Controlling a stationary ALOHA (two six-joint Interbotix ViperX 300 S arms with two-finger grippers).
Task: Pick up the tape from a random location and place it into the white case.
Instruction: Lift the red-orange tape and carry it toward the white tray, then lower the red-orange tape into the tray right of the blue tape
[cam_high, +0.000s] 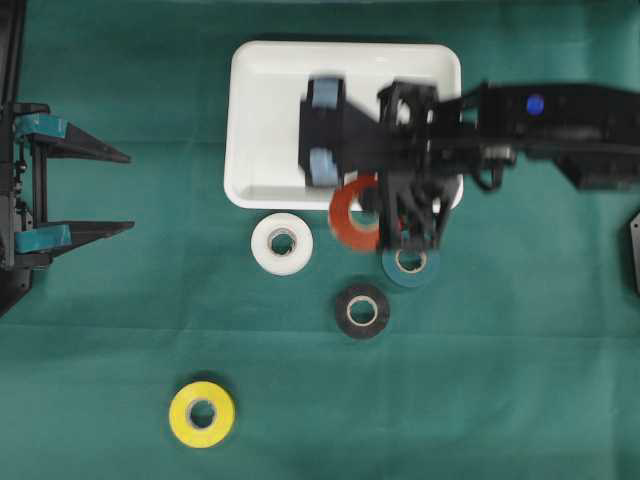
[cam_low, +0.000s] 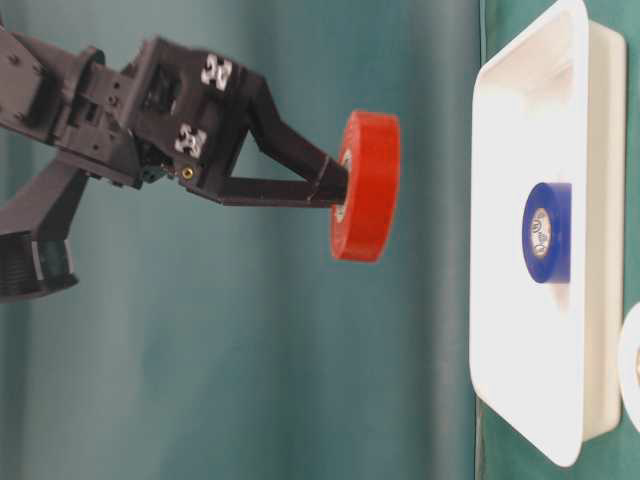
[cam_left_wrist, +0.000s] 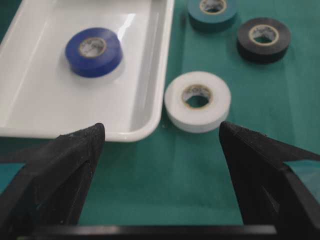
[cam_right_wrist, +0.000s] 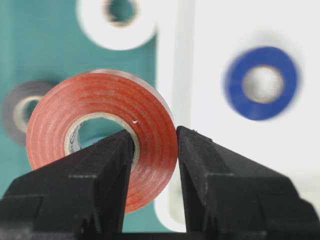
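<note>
My right gripper (cam_right_wrist: 155, 142) is shut on a red tape roll (cam_right_wrist: 100, 135), one finger through its core and one outside its wall. In the table-level view the red tape roll (cam_low: 365, 185) hangs well above the cloth, clear of the white case (cam_low: 520, 400). From overhead the red tape roll (cam_high: 345, 225) sits over the front rim of the white case (cam_high: 250, 60). A blue tape roll (cam_left_wrist: 93, 51) lies flat inside the case. My left gripper (cam_high: 130, 192) stands open at the table's left edge, holding nothing.
On the green cloth in front of the case lie a white roll (cam_high: 282, 243), a teal roll (cam_high: 410, 265) partly under the right arm, and a black roll (cam_high: 362, 310). A yellow roll (cam_high: 202, 413) lies alone near the front left.
</note>
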